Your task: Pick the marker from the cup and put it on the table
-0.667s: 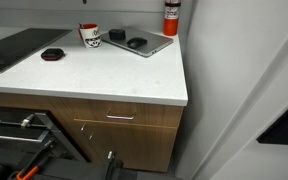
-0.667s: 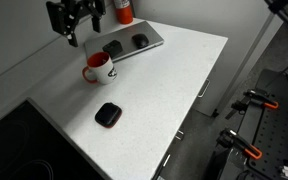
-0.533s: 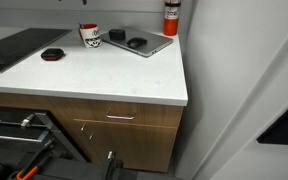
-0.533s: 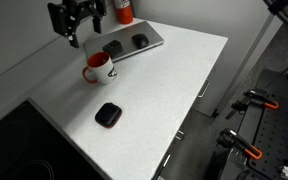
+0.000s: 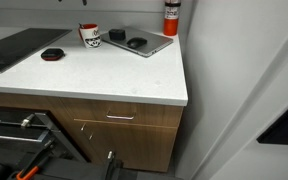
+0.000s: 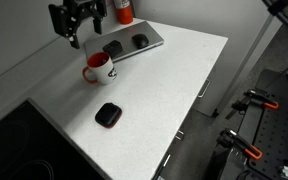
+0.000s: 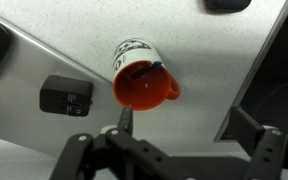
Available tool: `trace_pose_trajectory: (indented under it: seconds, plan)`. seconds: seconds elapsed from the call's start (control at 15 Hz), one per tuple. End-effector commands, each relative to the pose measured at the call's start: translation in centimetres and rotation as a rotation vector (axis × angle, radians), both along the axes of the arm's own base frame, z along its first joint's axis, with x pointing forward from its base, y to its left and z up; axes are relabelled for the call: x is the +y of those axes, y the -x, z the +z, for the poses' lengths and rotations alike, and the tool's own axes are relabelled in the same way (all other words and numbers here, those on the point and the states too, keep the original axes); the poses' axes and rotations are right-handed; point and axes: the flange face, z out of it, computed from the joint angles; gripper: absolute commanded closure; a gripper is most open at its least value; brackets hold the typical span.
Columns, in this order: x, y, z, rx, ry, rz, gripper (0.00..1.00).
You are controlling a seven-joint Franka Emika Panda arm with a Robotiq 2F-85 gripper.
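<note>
The cup (image 6: 99,68) stands upright on the white speckled table (image 6: 174,80), and it also shows in an exterior view (image 5: 89,34). In the wrist view the cup (image 7: 144,80) shows its red inside from above. The marker (image 7: 148,70) is a dark stick leaning inside it against the rim. My gripper (image 6: 80,28) hangs in the air above and behind the cup, apart from it. In the wrist view its fingers (image 7: 184,125) are spread wide and empty, and the cup lies just beyond the left finger. The gripper is just in view at the top edge of an exterior view that shows the drawers.
A black puck (image 6: 108,115) lies on the table in front of the cup and shows in the wrist view (image 7: 66,93). A closed grey laptop (image 6: 134,45) with two dark items sits beside the cup. A tall red cylinder (image 6: 125,10) stands behind it. A black cooktop (image 5: 14,45) is at the table's end.
</note>
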Motion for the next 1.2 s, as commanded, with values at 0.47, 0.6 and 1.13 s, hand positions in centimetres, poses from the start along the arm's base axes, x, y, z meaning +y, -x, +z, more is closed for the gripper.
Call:
trace_pose_trajectory:
  seconds: [0.47,0.6,1.13]
  plan:
    - [-0.7,0.3,-4.8,0.122,0.049,-0.005,0.00]
    - [-0.7,0.1,-5.8,0.124,0.041,-0.013,0.00]
    - [-0.1,-0.4,-6.0,0.117,0.033,-0.068,0.42]
